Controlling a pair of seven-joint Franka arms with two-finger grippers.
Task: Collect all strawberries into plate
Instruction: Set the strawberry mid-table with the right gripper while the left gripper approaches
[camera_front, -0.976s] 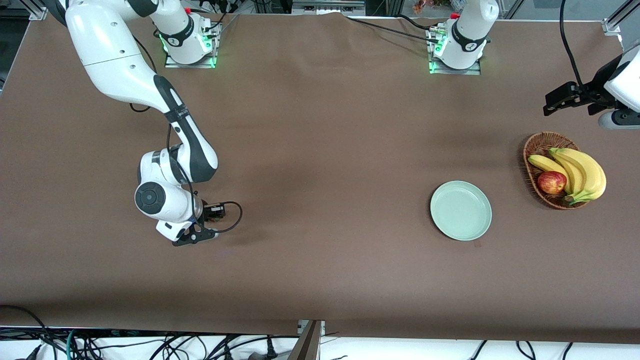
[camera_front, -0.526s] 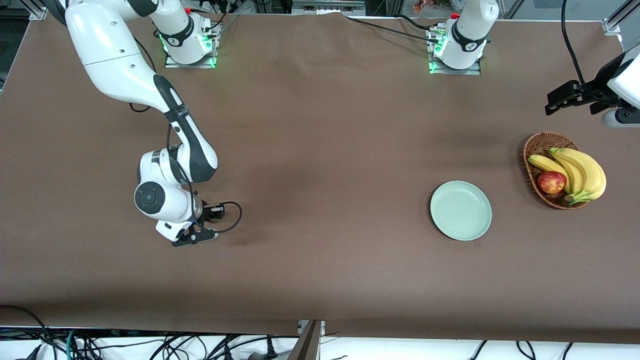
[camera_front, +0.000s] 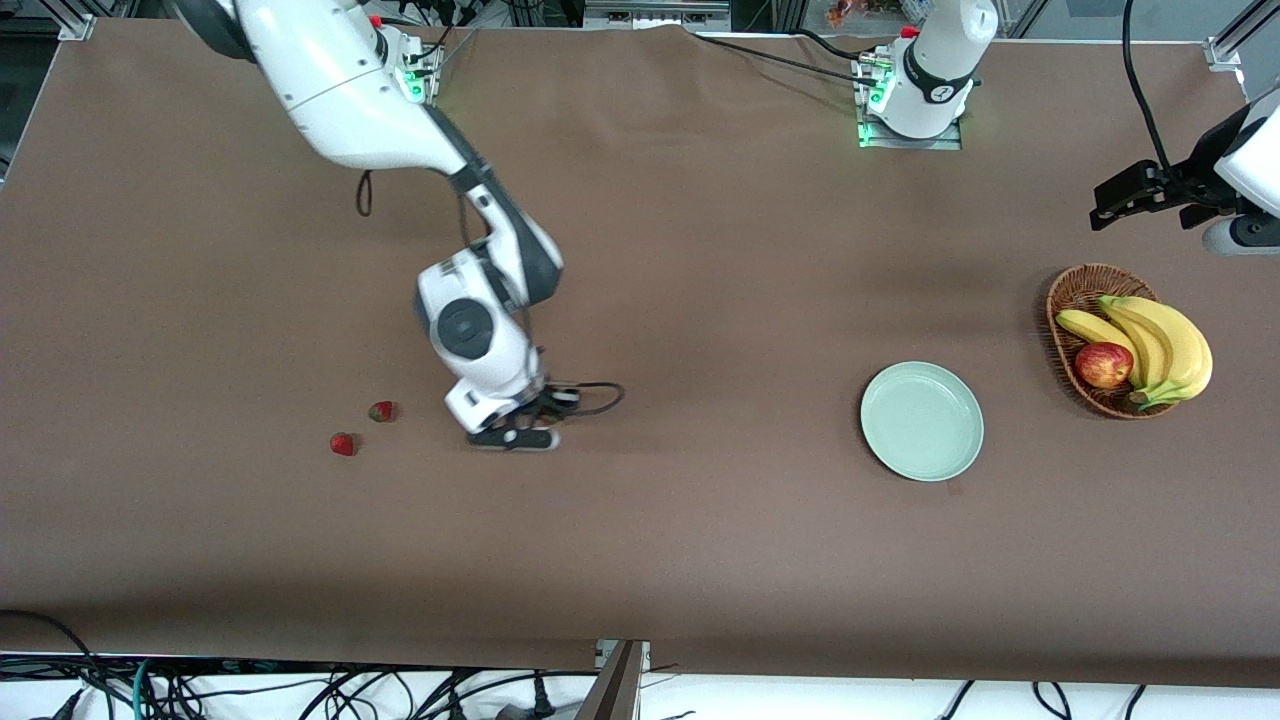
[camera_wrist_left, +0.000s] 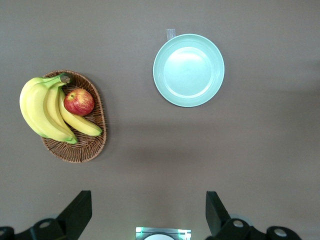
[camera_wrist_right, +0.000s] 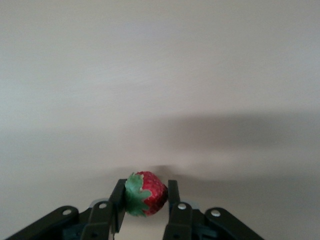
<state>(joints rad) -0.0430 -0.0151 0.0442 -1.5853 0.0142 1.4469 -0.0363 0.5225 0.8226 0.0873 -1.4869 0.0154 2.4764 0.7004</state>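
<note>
Swinging away from the right arm's end of the tabletop (camera_front: 700, 560), the right gripper (camera_front: 513, 438) now hangs low over bare brown cloth nearer the middle, and two small red strawberries with green caps (camera_front: 381, 411) (camera_front: 343, 444), hidden under the arm a moment ago, lie exposed where it worked. The right wrist view shows why: a third small red strawberry with a leafy green cap (camera_wrist_right: 145, 200) sits clamped between the dark fingers (camera_wrist_right: 118, 202). One berry seems to be on its way, with two left to fetch. The round, shallow, pale mint-green plate (camera_front: 922, 421) is bare, well apart toward the left arm's end, beside the brown woven wicker basket (camera_front: 1064, 300) of yellow bananas (camera_front: 1160, 345) and a red apple (camera_front: 1103, 365). The right arm reaches out from its base, wrist bent downward. The left gripper (camera_front: 1125, 193) waits high above that end of the table, fingers (camera_wrist_left: 77, 212) spread wide.
</note>
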